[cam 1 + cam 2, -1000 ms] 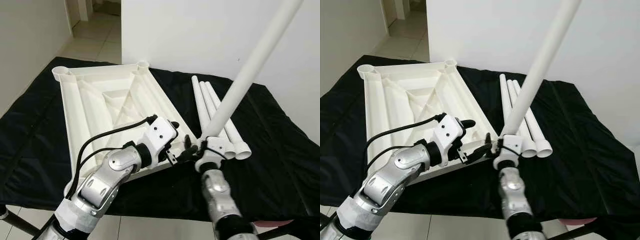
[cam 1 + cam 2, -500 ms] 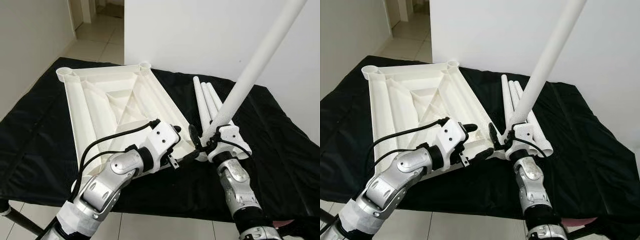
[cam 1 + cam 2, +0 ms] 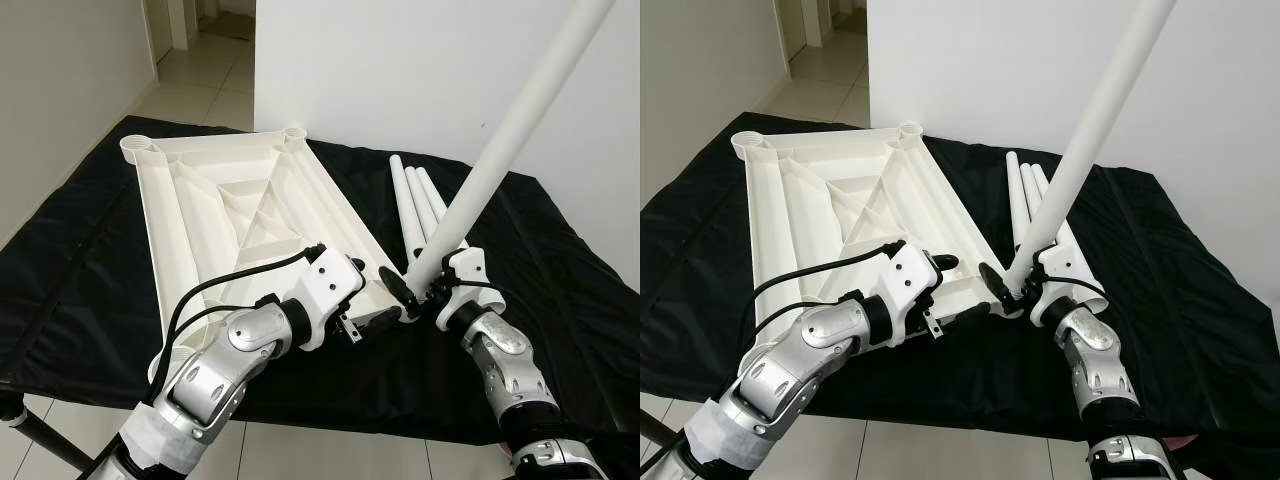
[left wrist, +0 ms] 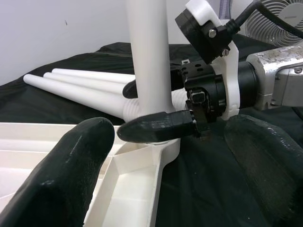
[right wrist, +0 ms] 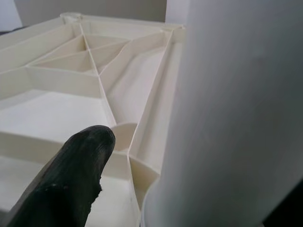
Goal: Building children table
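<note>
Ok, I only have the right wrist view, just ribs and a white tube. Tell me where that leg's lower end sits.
Observer: The leg stands tilted, its lower end at the near right corner of the upside-down tabletop, held by the right gripper.
Operator: Report the left gripper.
Observer: The left gripper is open beside that same corner, just left of the right gripper.
Operator: Count the spare legs.
Observer: Three spare legs lie side by side on the black cloth, right of the tabletop.
</note>
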